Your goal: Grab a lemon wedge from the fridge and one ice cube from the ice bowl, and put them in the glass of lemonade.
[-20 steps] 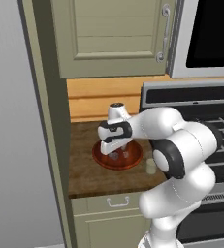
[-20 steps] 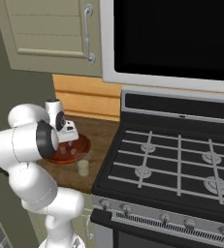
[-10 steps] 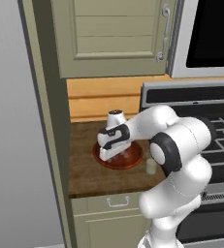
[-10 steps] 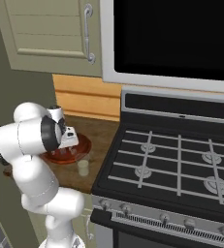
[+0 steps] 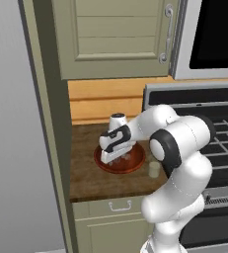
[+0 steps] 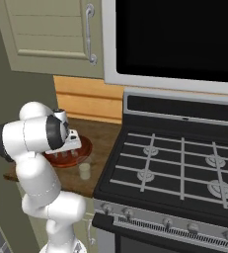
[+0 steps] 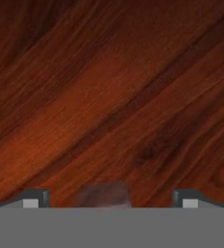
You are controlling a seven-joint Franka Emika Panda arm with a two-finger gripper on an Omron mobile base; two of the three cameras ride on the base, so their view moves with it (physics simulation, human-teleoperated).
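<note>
Since the earlier frames the hand has come down: a second ago we see it hanging above the bowl, and now it sits low inside the bowl's rim.

We note the gripper (image 5: pixel 116 157) over the ice bowl (image 5: pixel 101 163), a round reddish-brown wooden dish on the brown surface (image 5: pixel 91 182) between the tall grey panel on the left and the stove (image 6: pixel 179 168). In the hand view the two fingers (image 7: pixel 34 197) stand wide apart, with nothing clamped between them; the bowl's red wood grain lies close behind them.

Between the two tips, at the bottom of that view, we see a small pale, blurred block, the ice cube (image 7: pixel 104 194). It lies in the gap, clear of both tips. Whether it touches the bowl floor we cannot tell.

The glass of lemonade (image 5: pixel 154 169) stands on the surface just beside the bowl, on the stove side, upright and apart from the hand. From the right base view the glass (image 6: pixel 84 171) sits in front of the bowl (image 6: pixel 81 150).
</note>
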